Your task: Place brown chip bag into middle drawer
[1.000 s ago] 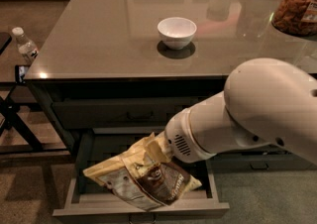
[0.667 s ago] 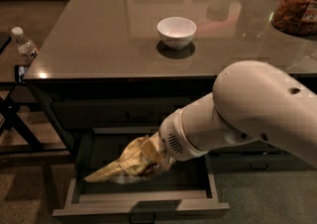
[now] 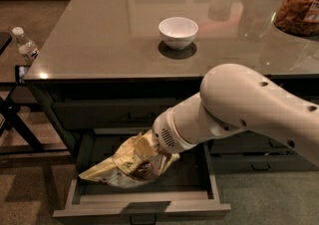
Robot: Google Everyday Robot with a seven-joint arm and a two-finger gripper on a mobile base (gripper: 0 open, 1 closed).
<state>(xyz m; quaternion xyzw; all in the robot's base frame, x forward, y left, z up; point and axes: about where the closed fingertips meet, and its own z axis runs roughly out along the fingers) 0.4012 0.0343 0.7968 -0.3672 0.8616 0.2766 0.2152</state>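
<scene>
Compared with a second ago, the brown chip bag (image 3: 130, 165) has been brought down and further back. Then it was held up over the front part of the open middle drawer (image 3: 149, 207), with its printed face turned toward the camera. Now it is seen low inside the drawer's cavity, laid over on its side, the pale yellow end pointed toward the left wall and the crumpled end bunched against the wrist. Little further descent is seen since the picture of 0.7 s ago, so the lowering is judged to be nearly finished. The gripper (image 3: 153, 150) is located at the end of the white arm (image 3: 239, 104), within the drawer opening near its middle and just below the closed top drawer (image 3: 109, 114). It is masked by the wrist housing and the bag's bunched top, but the bag is still clamped. It cannot be settled whether the bag rests on the drawer floor or hangs just above it. The bag is judged to be in the right compartment, with only release and a clean withdrawal left, the risk being that the bag is dragged back out. The white bowl (image 3: 178, 32) and the snack jar (image 3: 298, 6) on the tabletop (image 3: 99, 45) are found where they were
</scene>
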